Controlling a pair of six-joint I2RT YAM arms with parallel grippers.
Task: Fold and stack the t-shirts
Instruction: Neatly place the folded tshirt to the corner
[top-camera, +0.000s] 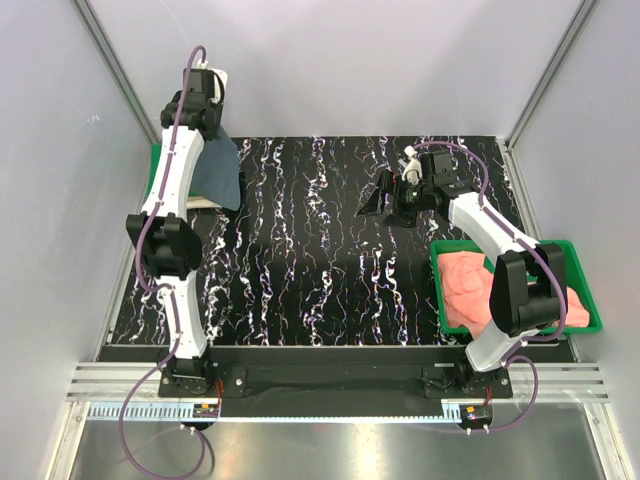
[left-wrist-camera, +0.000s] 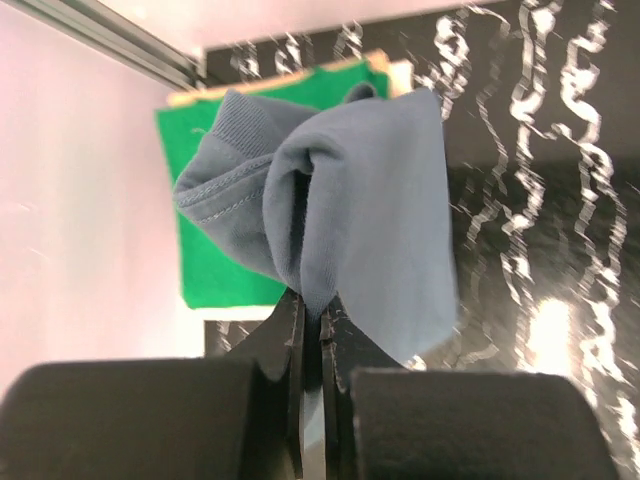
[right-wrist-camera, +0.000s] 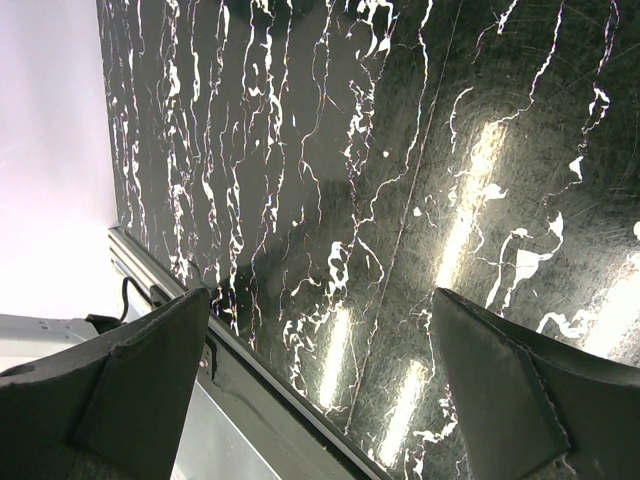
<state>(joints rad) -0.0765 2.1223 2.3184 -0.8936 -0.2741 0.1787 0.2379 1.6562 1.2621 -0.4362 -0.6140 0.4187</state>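
The slate blue-grey t-shirt (left-wrist-camera: 380, 200) is pinched between the closed jaws of the left gripper (left-wrist-camera: 310, 325) and is hung above the bright green t-shirt (left-wrist-camera: 215, 270) at the table's (top-camera: 300, 260) far left corner. The right gripper (right-wrist-camera: 318, 310) is held spread wide over the table, with nothing grasped.

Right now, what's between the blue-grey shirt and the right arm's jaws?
Nothing. The top view shows only bare black marbled tabletop between the blue-grey shirt and the right arm's open jaws.
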